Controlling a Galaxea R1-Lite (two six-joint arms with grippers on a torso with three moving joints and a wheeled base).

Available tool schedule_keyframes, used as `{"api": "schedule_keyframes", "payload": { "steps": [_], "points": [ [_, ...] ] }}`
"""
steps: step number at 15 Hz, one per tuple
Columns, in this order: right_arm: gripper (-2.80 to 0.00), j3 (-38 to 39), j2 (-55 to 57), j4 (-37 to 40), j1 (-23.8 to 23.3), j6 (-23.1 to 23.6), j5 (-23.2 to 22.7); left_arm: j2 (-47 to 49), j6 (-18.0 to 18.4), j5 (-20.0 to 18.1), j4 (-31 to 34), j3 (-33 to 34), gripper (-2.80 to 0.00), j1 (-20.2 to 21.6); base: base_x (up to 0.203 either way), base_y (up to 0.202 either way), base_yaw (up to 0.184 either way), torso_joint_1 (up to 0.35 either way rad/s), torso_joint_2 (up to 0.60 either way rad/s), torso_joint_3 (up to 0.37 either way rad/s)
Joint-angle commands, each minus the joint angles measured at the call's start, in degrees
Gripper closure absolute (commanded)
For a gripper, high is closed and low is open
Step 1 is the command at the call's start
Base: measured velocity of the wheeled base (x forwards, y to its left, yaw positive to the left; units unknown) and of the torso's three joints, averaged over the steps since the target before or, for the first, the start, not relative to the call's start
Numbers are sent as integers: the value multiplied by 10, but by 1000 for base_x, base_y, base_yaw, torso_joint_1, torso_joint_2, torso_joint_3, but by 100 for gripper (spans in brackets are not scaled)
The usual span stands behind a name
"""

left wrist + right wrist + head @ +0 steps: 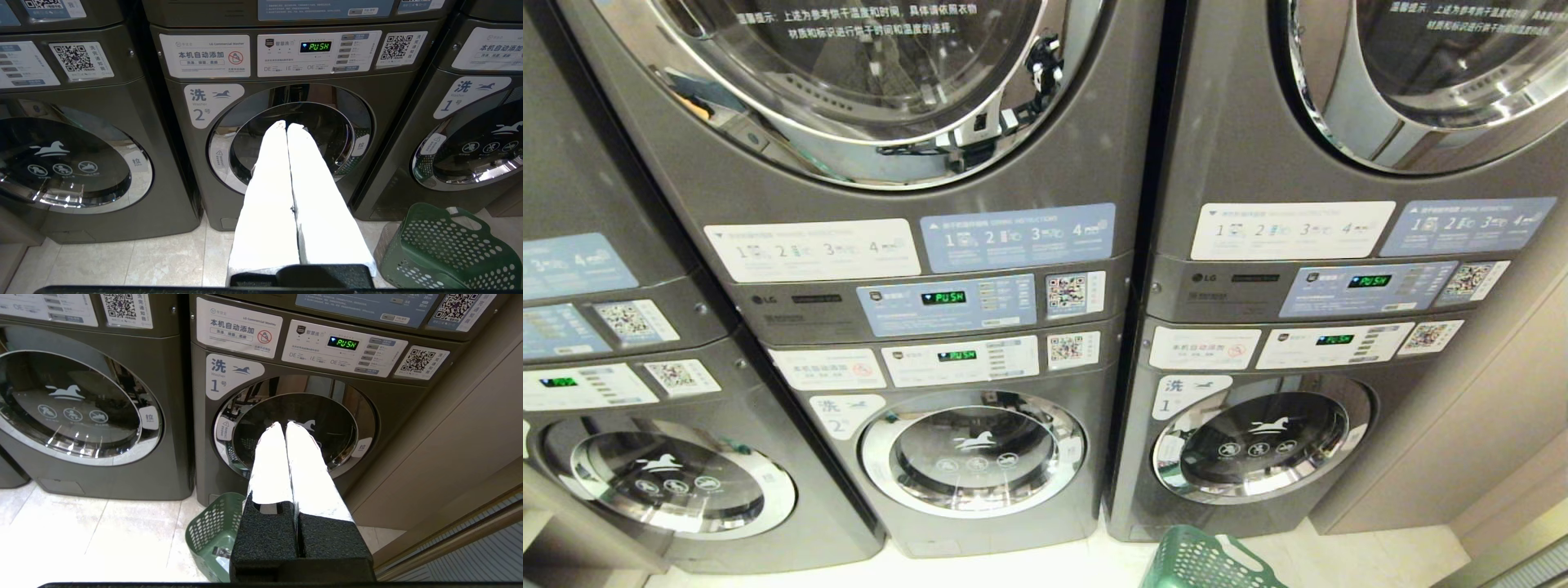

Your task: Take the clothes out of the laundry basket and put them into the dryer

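From my head I see three dark grey stacks standing side by side. The middle one carries the dryer [849, 73] on top, its wide chrome-rimmed glass door closed, white text across the glass. Only this view reaches that high; neither wrist shows the dryer door at all. Beneath it sits the washer marked 2 [972, 452], and to the right the stack marked 1 [1262, 447].

The laundry basket [1205, 559] barely pokes into the head view at the bottom edge, on the pale floor in front of the stack marked 1. My left wrist shows far more of it: green, pierced walls, rolled rim, a handle, standing just beside the foot of that stack. From the right wrist I see only one end of it behind my own fingers. In none of the views can I see the whole inside of the basket, so I cannot tell where the clothes are.

My arms stay out of the head view. My left pincer [287, 125] hangs before washer 2, its white fingers pressed together on nothing. My right pincer [284, 425] faces washer 1, fingers likewise closed and empty.
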State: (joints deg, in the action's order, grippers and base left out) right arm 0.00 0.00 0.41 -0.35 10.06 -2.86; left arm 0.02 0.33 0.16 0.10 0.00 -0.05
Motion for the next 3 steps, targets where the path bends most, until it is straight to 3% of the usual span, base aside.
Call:
{"api": "schedule_keyframes", "payload": {
  "steps": [1, 3],
  "points": [
    [0, -1, 0, -1, 0, 5, -1, 0, 0, 0, 0, 0, 0, 0, 0, 0, 0, 0, 0, 0],
    [0, -1, 0, 1, 0, -4, 0, 0, 0, 0, 0, 0, 0, 0, 0, 0, 0, 0, 0, 0]
  ]
}}
